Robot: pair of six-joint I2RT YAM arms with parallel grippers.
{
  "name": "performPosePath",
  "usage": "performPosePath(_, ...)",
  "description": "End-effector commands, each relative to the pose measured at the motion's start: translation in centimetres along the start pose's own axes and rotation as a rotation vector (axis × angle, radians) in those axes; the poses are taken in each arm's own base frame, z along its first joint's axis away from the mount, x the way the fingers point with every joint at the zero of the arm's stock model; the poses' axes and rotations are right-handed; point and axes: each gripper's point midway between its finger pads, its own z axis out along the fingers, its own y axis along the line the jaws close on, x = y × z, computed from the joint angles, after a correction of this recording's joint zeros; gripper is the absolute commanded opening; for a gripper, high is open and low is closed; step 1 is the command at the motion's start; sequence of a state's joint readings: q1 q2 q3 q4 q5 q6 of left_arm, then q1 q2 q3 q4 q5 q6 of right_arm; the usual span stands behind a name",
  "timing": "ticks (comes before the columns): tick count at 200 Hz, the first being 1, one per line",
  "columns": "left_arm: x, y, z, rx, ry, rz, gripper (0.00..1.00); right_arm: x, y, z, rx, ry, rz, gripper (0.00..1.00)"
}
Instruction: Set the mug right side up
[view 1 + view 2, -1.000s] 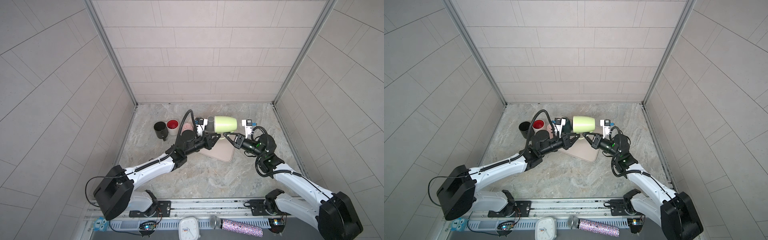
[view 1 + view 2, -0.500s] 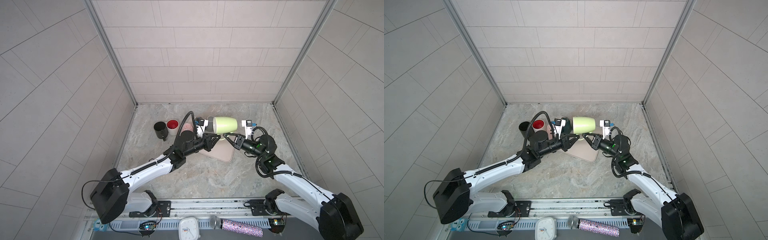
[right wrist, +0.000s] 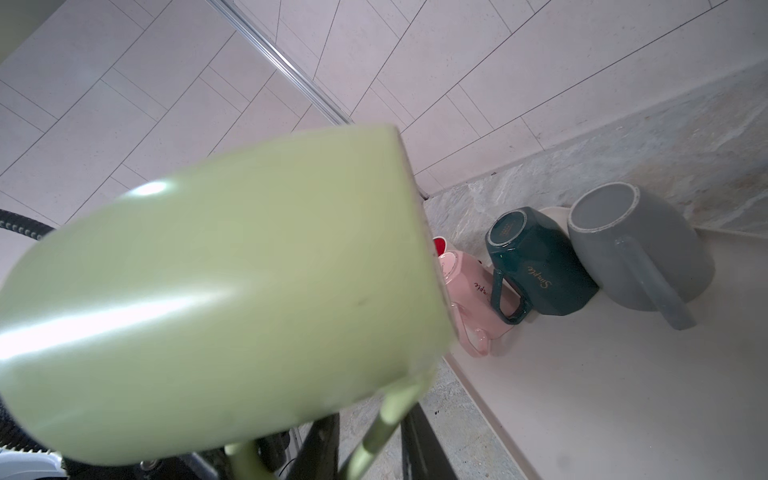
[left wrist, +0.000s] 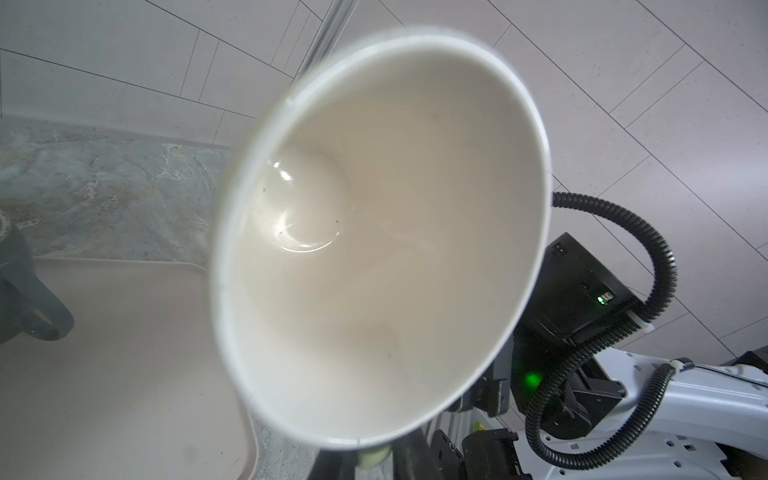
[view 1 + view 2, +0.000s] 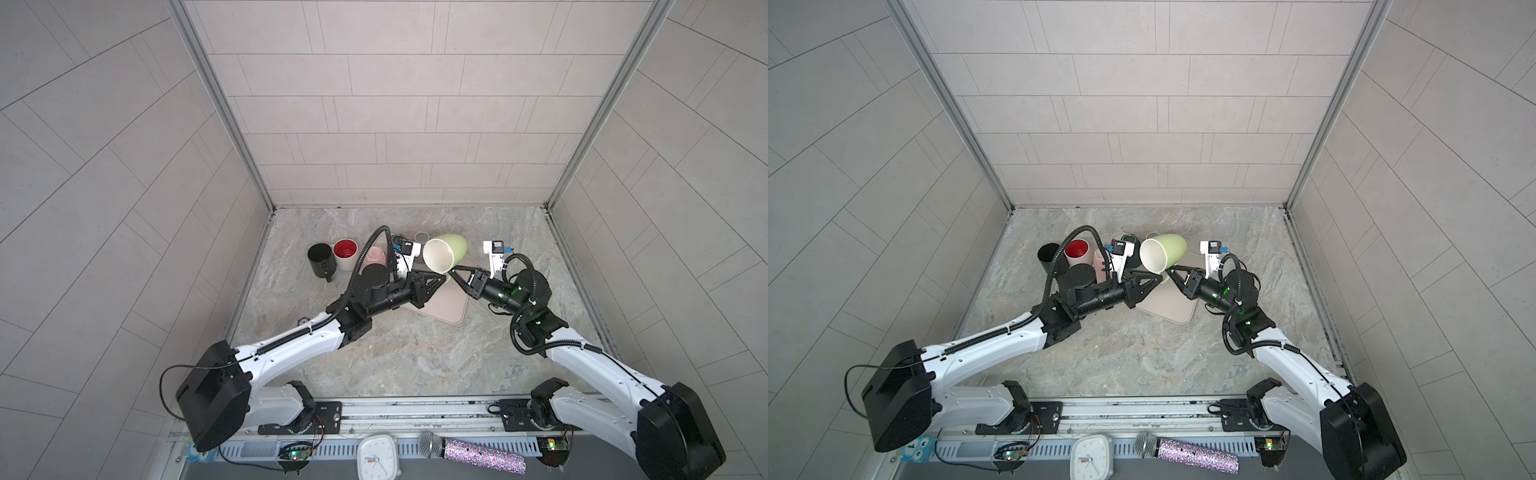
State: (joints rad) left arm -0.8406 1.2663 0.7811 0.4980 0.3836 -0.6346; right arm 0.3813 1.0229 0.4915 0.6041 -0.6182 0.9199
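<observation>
Mug (image 5: 451, 249), tight within left pincer (image 5: 440, 278), interior only in left wrist view; grip of right pincer (image 5: 454, 275) unclear.

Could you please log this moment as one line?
mug: lifted, on its side | left gripper: shut on mug | right gripper: at handle, grip unclear | step: not upright yet

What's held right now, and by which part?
The green mug, tilted in the air, by its handle: the left pincer is shut on it. The right pincer straddles the same handle; whether it grips cannot be told.
</observation>
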Motion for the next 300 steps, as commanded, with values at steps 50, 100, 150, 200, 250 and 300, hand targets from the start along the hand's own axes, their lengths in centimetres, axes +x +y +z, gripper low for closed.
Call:
performPosePath(50,-4.4,-5.2,-0.7,0.149,-0.118,0.082,0.00,-0.5,-1.6,0.2,0.054,-0.039,0.008,0.16)
performPosePath(100,-2.9,-3.0,0.8,0.092,-0.081,0.066,0.00,-0.6,-1.6,0.8,0.039,-0.032,0.021,0.07)
performPosePath(150,-0.3,2.1,1.9,-0.052,-0.058,0.042,0.00,0.7,-4.5,1.0,0.166,0.034,0.043,0.10)
performPosePath(200,-0.5,7.1,-4.0,-0.420,-0.051,0.113,0.15,2.6,-8.4,-3.9,0.558,0.267,-0.193,0.28)
performPosePath(250,-2.5,7.1,-8.3,-0.539,-0.031,0.169,0.36,2.6,-8.1,-4.8,0.570,0.263,-0.221,0.38)
performPosePath(300,-2.1,9.4,-10.3,-0.623,-0.028,0.131,0.61,2.9,-8.4,-3.4,0.523,0.256,-0.172,0.44)
